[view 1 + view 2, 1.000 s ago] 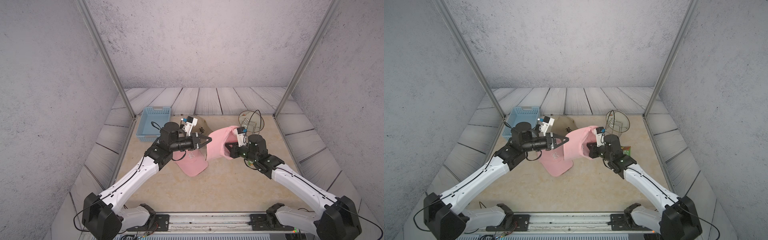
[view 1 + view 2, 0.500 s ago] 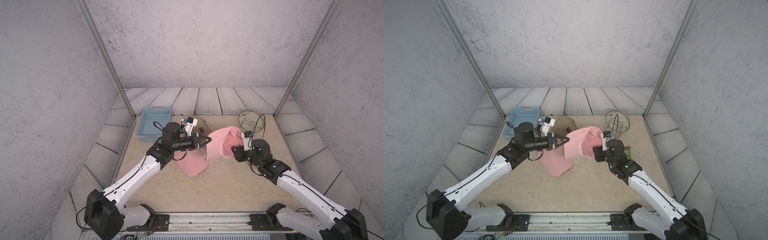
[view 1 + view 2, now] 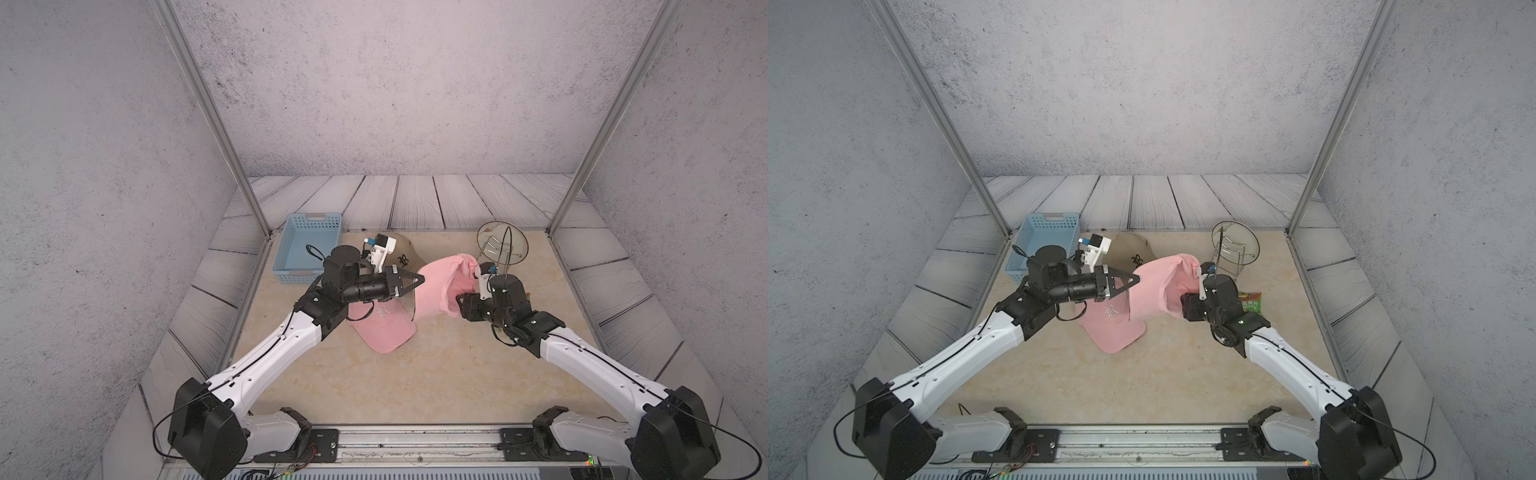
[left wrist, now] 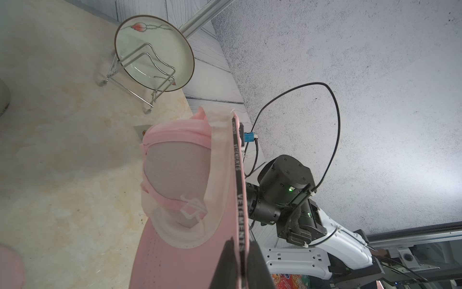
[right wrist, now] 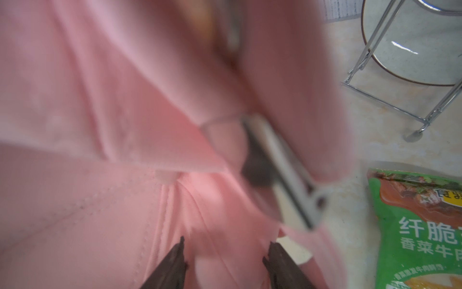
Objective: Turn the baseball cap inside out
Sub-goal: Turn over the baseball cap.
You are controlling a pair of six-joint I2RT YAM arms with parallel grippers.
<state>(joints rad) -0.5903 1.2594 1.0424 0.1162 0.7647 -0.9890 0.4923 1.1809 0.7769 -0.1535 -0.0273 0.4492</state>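
My left tool [image 4: 241,244] is pressed together on the rim of the pink fabric baseball cap [image 3: 440,291], pinching the black lettered tape [image 4: 237,160] along its pale sweatband [image 4: 220,155]. The cap hangs above the beige desk [image 3: 436,374] between my two arms, and its grey mesh lining shows in my left wrist view. My right tool [image 5: 226,246] sits at the crown's far side, tips spread, with blurred pink cloth just ahead and nothing pinched. A second pink cap with a white stitched emblem [image 3: 386,328] lies flat below. Behind my left arm are a tan cap [image 3: 401,253] and a light blue plastic basket [image 3: 309,245]. Near my right arm a pale dark-rimmed plate [image 3: 503,247] stands in a wire rack, beside a green snack packet [image 3: 1250,301]
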